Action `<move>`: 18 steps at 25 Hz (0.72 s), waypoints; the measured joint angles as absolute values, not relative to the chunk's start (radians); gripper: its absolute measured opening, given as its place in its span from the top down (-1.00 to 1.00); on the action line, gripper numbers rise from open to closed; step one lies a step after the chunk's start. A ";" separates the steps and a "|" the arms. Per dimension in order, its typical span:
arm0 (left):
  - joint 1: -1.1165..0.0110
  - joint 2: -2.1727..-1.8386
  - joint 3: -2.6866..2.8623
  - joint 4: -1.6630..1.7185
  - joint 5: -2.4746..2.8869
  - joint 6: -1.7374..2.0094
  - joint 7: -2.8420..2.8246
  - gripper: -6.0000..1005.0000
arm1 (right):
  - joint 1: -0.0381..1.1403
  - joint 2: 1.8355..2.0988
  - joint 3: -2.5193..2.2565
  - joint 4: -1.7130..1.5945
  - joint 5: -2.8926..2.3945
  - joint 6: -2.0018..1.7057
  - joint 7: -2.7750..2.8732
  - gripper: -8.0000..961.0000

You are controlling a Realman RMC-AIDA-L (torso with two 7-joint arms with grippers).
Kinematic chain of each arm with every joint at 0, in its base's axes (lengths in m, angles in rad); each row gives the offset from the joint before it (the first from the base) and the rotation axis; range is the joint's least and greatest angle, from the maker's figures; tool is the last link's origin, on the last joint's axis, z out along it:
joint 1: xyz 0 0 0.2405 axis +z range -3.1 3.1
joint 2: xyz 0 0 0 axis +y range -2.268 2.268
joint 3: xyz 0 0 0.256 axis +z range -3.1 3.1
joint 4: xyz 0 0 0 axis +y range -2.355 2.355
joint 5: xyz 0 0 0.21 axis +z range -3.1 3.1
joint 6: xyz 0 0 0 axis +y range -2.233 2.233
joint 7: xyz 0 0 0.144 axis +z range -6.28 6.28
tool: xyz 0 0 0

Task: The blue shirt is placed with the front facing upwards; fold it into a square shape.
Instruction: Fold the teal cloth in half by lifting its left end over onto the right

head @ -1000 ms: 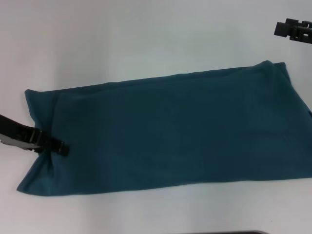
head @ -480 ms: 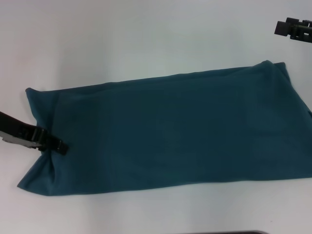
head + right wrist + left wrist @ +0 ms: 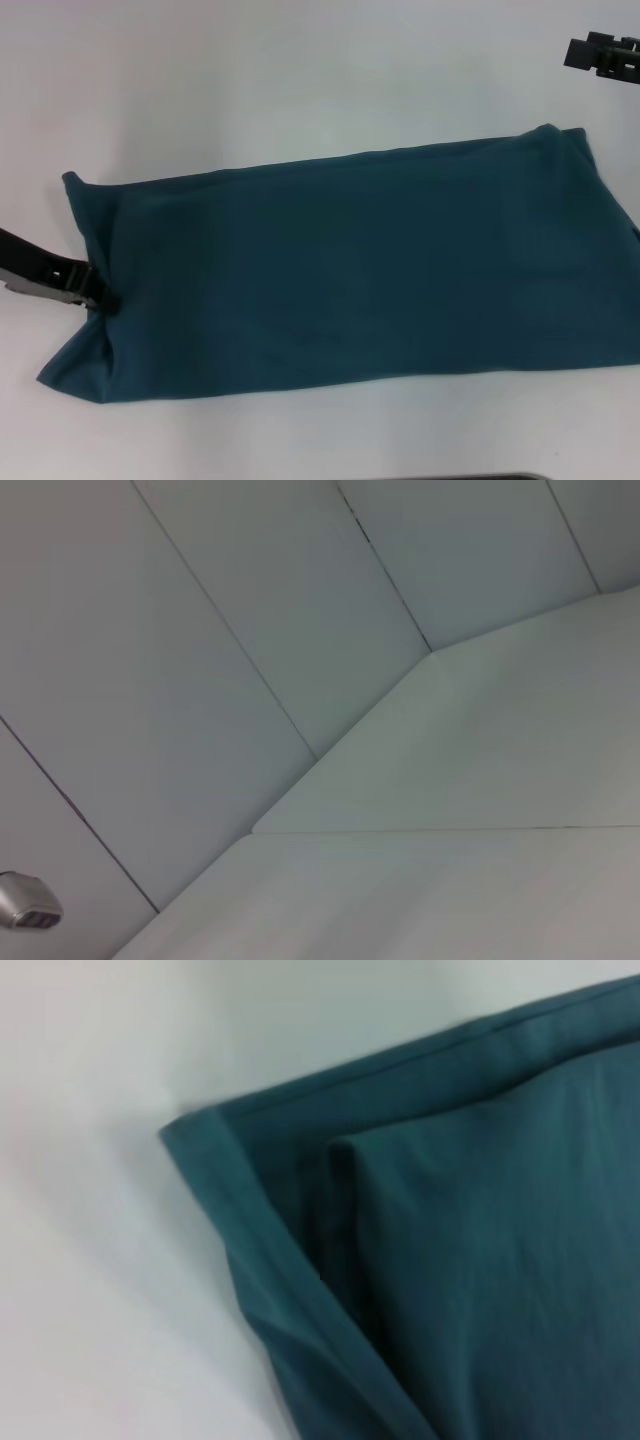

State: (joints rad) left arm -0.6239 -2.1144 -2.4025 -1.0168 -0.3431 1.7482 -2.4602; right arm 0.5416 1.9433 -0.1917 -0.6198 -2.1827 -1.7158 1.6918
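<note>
Jaws on the left gripper (image 3: 98, 290) are pinched onto the left edge of the blue shirt (image 3: 350, 270), which lies folded into a long strip across the white surface (image 3: 300, 70). Right gripper (image 3: 603, 55) hangs far right; can't tell its jaws.

Head view: looks forward and down from above, covering the white table (image 3: 300, 70) and nearly the whole blue shirt (image 3: 350, 270). Left wrist view: close to the shirt's layered corner, the 1 region shared with the head view. Right wrist view: faces grey wall panels (image 3: 250, 610), sharing nothing.
</note>
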 joint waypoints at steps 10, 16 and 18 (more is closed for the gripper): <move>-0.624 -2.112 -2.402 -1.003 -0.339 1.736 -2.459 0.96 | 0.541 1.943 -0.192 -0.620 -2.183 -1.720 1.692 -0.79; -0.618 -2.097 -2.403 -1.016 -0.330 1.737 -2.459 0.96 | 0.541 1.943 -0.191 -0.618 -2.183 -1.720 1.692 -0.79; -0.617 -2.089 -2.406 -1.016 -0.330 1.738 -2.459 0.96 | 0.541 1.943 -0.190 -0.616 -2.183 -1.720 1.692 -0.79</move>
